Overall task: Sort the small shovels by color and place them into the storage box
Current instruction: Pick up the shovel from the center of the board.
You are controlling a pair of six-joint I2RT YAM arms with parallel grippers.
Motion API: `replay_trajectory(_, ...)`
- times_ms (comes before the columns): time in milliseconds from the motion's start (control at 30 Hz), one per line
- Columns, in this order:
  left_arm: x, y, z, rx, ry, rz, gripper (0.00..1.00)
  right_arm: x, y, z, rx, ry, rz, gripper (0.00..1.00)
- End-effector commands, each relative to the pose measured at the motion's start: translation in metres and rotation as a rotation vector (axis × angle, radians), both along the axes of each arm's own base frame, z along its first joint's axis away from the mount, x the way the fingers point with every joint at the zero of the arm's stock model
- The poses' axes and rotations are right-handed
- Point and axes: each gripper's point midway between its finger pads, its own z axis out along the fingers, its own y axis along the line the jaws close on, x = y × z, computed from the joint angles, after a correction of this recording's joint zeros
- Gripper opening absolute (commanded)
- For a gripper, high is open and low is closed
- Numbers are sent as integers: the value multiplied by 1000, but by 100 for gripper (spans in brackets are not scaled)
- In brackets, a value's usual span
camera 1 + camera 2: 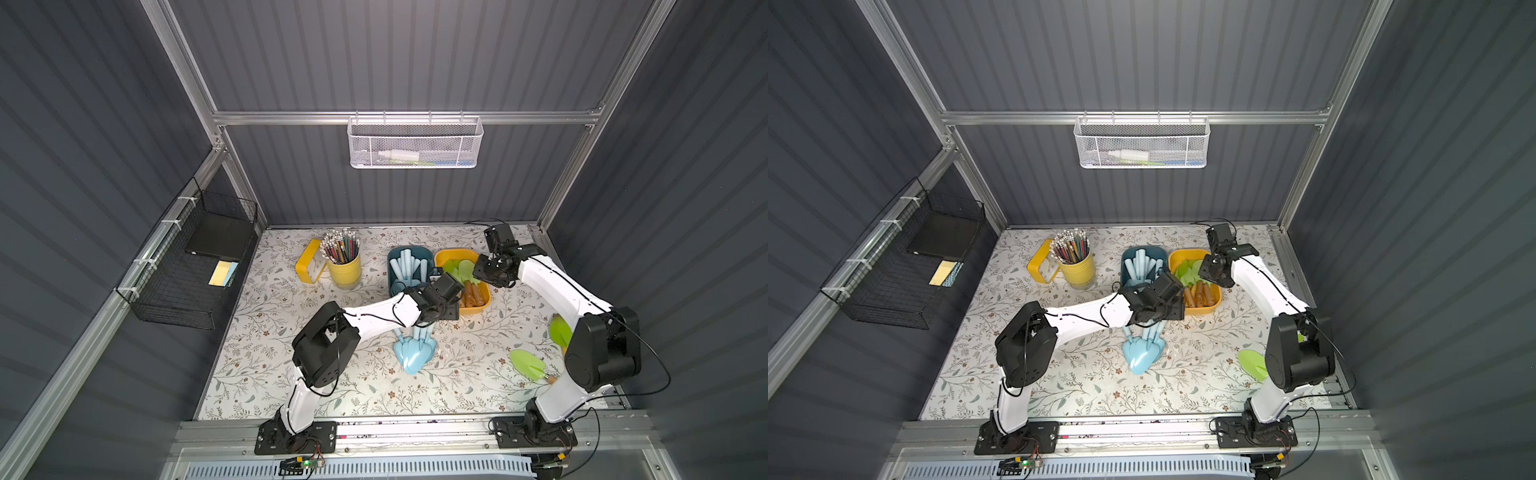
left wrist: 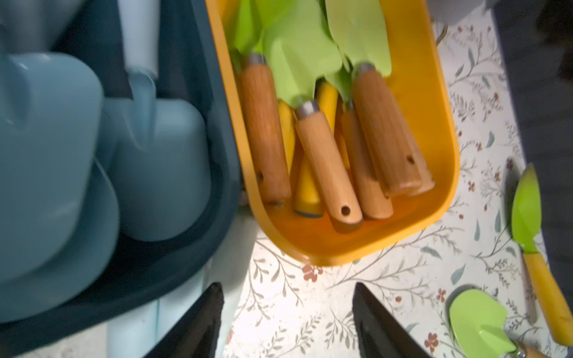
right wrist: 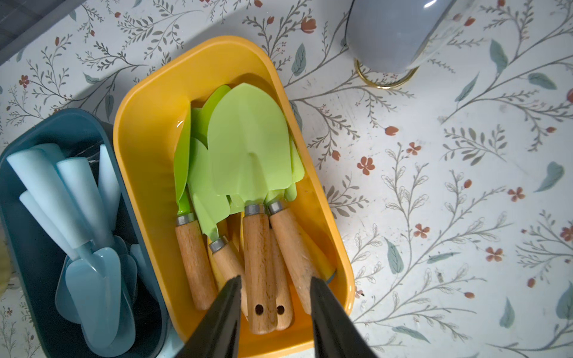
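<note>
Several pale-blue small shovels (image 1: 415,353) lie fanned on the table, their handles under my left wrist. More of them fill the dark blue storage box (image 1: 390,257). Beside it, the yellow storage box (image 3: 145,102) holds several green-bladed shovels (image 3: 248,148) with wooden and yellow handles. Two loose green shovels (image 1: 528,365) (image 1: 560,330) lie near the right arm's base. My left gripper (image 2: 287,288) hangs open over bare table just in front of both boxes, holding nothing. My right gripper (image 3: 275,279) hovers open above the wooden handles in the yellow box.
A yellow cup of pencils (image 1: 344,266) and a yellow-framed object (image 1: 309,262) stand at the back left. A grey rounded object with a gold ring (image 3: 390,31) sits beyond the yellow box. A white mesh basket (image 1: 415,143) and a black wire basket (image 1: 195,262) hang on the walls.
</note>
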Motion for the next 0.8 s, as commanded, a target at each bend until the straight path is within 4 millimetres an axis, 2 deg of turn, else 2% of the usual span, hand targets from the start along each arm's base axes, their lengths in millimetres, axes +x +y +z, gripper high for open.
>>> replay_trajectory(0,-12,5,-10,68,36,-5,68,-3,-4,1,7,-7,-10,41)
replay_trajectory(133,-18,10,-5,84,21,25,68,-6,-8,-3,9,-3,-18,41)
replay_trajectory(200,-23,11,-13,93,39,16,68,-7,-8,-6,14,3,-17,41)
replay_trajectory(367,-18,11,-26,123,34,22,68,-8,-8,-11,23,20,-19,41)
replay_trajectory(667,-24,14,-67,191,82,-14,68,-11,-16,-12,26,22,-34,41)
replay_trajectory(767,-29,17,-73,199,98,-24,63,-12,-19,-15,33,28,-44,40)
